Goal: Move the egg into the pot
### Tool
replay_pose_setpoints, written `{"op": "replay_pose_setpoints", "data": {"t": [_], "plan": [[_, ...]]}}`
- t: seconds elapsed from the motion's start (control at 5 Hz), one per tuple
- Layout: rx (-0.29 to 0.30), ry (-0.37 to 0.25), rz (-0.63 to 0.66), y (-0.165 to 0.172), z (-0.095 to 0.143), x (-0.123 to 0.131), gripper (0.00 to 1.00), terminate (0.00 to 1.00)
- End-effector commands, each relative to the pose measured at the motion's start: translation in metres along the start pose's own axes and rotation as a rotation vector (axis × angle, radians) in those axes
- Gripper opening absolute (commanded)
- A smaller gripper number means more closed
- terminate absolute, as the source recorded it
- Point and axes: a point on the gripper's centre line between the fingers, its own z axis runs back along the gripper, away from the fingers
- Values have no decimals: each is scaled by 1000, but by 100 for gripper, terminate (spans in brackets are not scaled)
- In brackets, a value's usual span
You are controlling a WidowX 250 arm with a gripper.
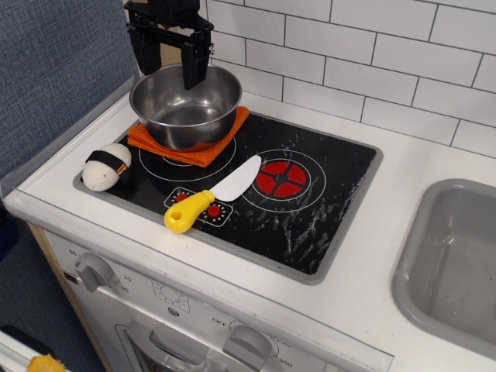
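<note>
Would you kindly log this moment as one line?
gripper: open, above pot | egg: on stove's left edge, untouched | pot: empty, on orange cloth

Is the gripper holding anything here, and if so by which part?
Nothing is held. The black gripper hangs open over the shiny steel pot; the off-white, black-banded egg lies on the stove's left edge.

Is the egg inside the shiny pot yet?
No. The egg lies outside on the stove's left edge; the pot looks empty.

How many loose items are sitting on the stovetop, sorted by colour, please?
Off-white: 1, the egg
Silver: 1, the pot
Orange: 1, the cloth under the pot
Yellow and white: 1, the toy knife
Total: 4
</note>
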Motion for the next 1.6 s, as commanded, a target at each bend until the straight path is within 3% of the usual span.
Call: {"op": "replay_pose_setpoints", "data": {"t": [0.0,0.4,0.6,0.8,1.2,1.4], "plan": [[0,0,0,0,0,0,100,0],[-21,-56,32,7,22,-22,100,0],[13,-54,3,10,34,-46,100,0],[29,-7,-62,19,14,-80,100,0],[64,101,-56,38,-44,-108,100,0],[65,69,-28,39,-59,-109,100,0]]}}
